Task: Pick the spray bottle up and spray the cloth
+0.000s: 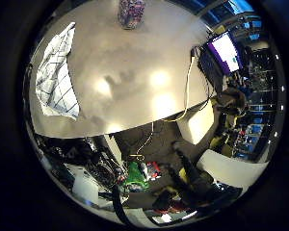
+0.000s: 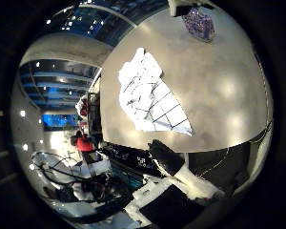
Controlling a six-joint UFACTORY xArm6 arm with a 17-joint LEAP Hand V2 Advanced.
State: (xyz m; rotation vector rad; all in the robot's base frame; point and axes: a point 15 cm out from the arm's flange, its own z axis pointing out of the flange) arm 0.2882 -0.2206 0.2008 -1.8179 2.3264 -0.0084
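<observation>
Bottle (image 1: 131, 13) sits upright at far table (image 1: 135, 86) edge, apart from cloth (image 2: 150, 100). Prob light, slick plastic, tippy imo; wrap the body under the trigger. Hand (image 2: 174, 167) state: can't tell.

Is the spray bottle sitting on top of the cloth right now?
No, the spray bottle stands on the bare table, well apart from the checked cloth lying near the table's edge.
</observation>
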